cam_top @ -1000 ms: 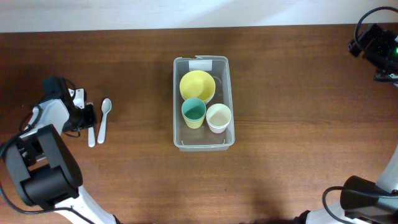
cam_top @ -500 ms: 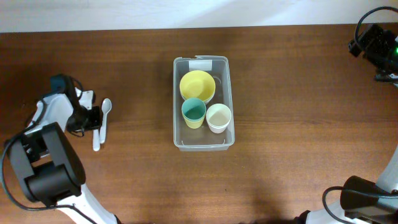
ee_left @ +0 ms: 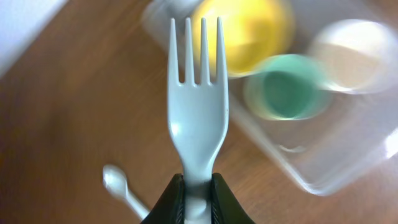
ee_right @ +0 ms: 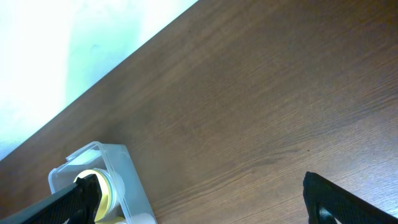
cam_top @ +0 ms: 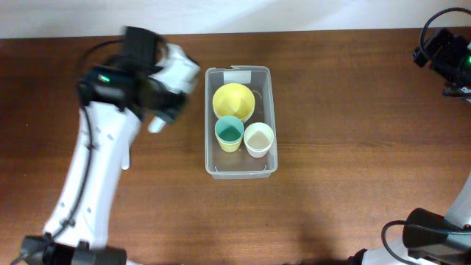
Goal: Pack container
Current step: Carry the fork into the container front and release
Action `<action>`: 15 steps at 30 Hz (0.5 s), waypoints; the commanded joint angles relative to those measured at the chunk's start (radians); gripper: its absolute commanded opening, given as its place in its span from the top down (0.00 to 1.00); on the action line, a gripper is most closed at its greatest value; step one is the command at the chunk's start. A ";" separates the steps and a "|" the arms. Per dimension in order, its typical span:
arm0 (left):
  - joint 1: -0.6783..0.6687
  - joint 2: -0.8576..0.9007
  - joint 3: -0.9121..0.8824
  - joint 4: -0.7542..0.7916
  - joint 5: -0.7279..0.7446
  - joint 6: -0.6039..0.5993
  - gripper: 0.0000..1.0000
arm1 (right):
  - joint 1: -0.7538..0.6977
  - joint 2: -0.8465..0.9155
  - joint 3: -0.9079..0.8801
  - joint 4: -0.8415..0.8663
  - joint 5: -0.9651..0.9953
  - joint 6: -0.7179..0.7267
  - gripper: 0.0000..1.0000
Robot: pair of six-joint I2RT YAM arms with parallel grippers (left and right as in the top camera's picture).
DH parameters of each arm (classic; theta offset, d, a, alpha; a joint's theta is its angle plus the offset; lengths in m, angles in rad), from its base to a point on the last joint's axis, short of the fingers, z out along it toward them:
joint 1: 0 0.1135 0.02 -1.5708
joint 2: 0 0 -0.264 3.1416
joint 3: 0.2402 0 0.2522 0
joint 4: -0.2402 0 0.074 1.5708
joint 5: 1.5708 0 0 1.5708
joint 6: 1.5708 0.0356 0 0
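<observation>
Near the middle of the table (cam_top: 353, 147), toward its back edge, sits the container (cam_top: 208, 147), its white label (cam_top: 237, 76) at the far short end. Inside are a yellow bowl (cam_top: 233, 101), a teal cup (cam_top: 229, 131) and a cream cup (cam_top: 258, 138), the two cups touching in front of the bowl.

From above, the left arm is a blur just beside the container's back left corner, and what it carries cannot be made out. Its wrist camera settles that: the left gripper (ee_left: 198, 199) is clamped on the handle of a white fork (ee_left: 198, 118), tines up. The same view shows a white spoon (ee_left: 116, 180) lying on the wood below, which the arm mostly hides from above.

The right gripper (ee_right: 202, 196) hangs over the back right corner, fingers wide apart and holding nothing. Its camera catches only the container's labelled end and the bowl's rim.
</observation>
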 commanded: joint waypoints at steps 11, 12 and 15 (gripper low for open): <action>-0.348 0.239 -0.008 -0.050 0.004 0.422 0.99 | -0.003 0.005 0.000 0.003 0.005 0.008 0.01; -0.348 0.262 -0.008 -0.061 0.004 0.422 0.99 | -0.003 0.005 0.000 0.003 0.005 0.008 0.01; -0.349 0.321 -0.008 -0.084 0.008 0.421 0.99 | -0.003 0.005 0.000 0.003 0.005 0.008 0.01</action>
